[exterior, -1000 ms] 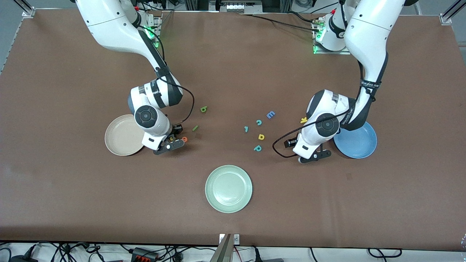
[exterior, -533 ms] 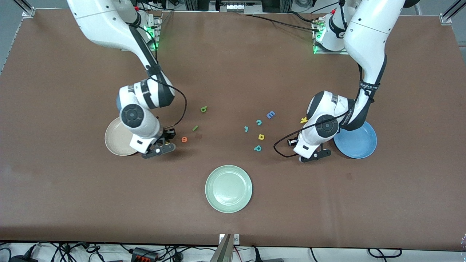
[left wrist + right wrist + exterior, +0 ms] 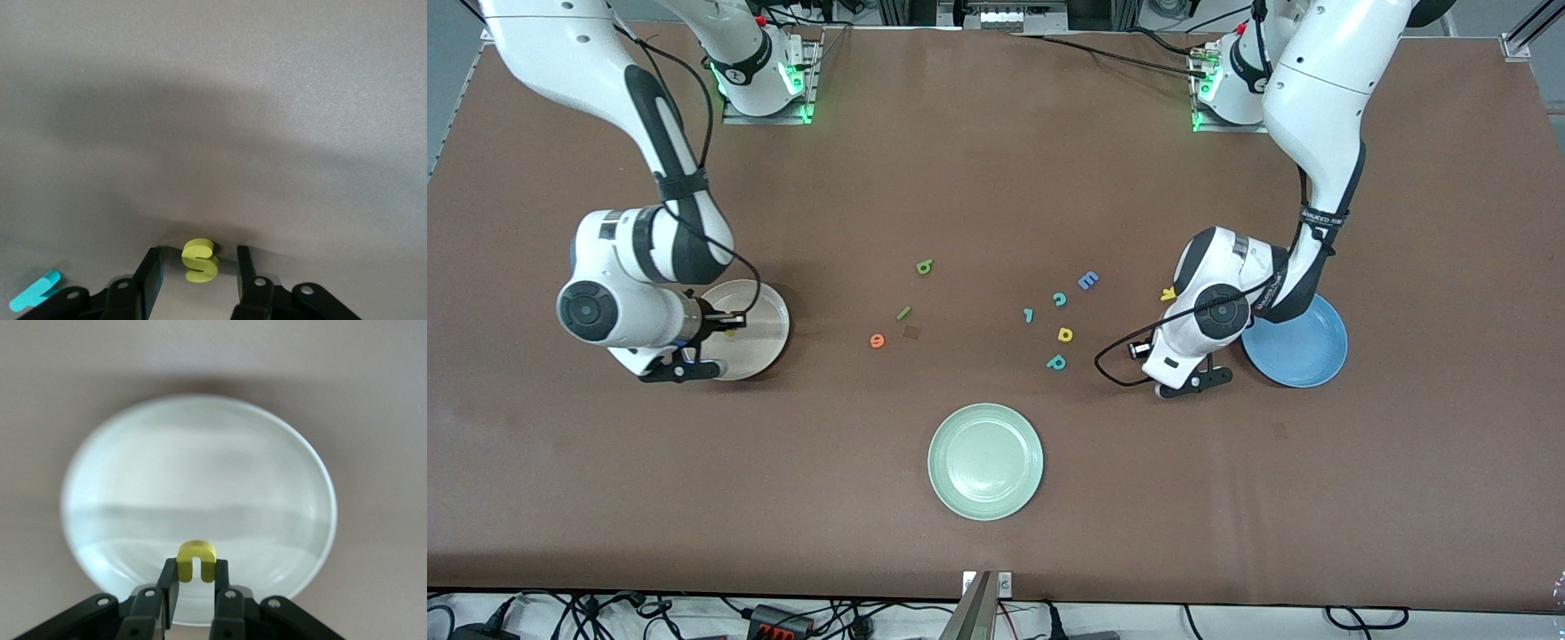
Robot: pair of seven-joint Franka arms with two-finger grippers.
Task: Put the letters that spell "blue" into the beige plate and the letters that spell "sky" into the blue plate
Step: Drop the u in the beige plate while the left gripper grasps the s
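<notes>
Yellow "u" (image 3: 196,561) pinched in right claw (image 3: 196,577).

Table surface (image 3: 996,160): brown matte covering, spanning nearly the whole front view.
Table frame: pale metal corner brackets (image 3: 496,31) at 10 and 2 o'clock.
Floor edge: grey strip at 6 o'clock, strewn with black cables (image 3: 800,618).
Lighting: even and diffuse, casting soft shadows.
</notes>
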